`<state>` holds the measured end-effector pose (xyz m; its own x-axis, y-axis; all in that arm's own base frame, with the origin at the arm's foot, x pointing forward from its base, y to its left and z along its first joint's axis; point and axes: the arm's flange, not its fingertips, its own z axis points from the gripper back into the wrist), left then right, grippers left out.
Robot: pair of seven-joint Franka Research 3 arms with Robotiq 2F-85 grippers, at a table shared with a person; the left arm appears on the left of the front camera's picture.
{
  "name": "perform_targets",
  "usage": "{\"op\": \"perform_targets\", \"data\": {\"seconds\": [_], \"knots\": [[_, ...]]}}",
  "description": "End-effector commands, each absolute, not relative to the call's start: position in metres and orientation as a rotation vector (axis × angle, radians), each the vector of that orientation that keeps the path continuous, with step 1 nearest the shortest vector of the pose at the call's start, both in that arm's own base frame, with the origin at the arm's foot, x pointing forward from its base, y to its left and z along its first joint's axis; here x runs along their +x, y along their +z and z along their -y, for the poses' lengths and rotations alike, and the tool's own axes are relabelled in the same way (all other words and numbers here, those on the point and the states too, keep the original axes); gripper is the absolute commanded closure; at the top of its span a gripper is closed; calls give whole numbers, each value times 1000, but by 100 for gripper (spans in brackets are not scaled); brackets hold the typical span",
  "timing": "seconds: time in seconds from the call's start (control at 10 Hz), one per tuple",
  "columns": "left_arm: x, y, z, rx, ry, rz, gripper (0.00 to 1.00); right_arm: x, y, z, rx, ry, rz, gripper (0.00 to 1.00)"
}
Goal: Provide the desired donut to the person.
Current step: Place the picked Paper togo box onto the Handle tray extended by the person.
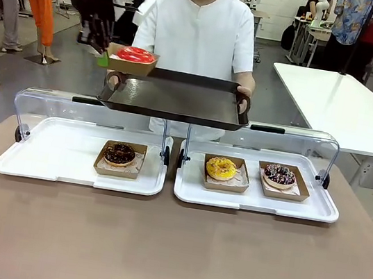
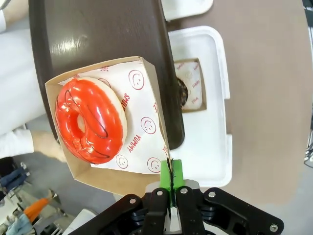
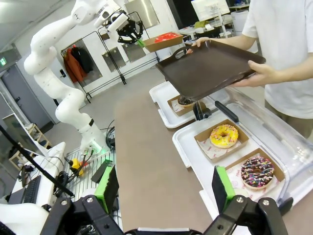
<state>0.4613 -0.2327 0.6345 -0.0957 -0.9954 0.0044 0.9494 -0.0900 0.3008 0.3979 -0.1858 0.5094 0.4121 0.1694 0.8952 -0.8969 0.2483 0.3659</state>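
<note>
One red donut (image 1: 135, 54) in its box (image 2: 142, 142) hangs upper left in the front view, over the person's (image 1: 197, 29) tray (image 1: 175, 96) corner. The left wrist view shows the left fingers (image 2: 177, 172) pinching the box rim; the right fingers (image 3: 222, 183) stand spread.

The dark tray (image 2: 98, 34), cut off at the top edge, hides most of the chocolate donut (image 2: 182, 89).
</note>
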Motion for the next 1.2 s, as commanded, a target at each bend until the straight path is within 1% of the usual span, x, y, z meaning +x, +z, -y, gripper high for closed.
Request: {"op": "perform_targets", "data": {"seconds": [0.0,0.2,0.4,1.1], "knots": [[487,634,232,140,-1660,273,99,398,509,185,1068,861,854,0],[509,625,240,94,-1663,232,99,398,509,185,1068,861,854,0],[532,613,245,92,-1666,183,99,398,509,185,1068,861,854,0],[565,578,252,139,-1642,111,99,398,509,185,1068,861,854,0]]}}
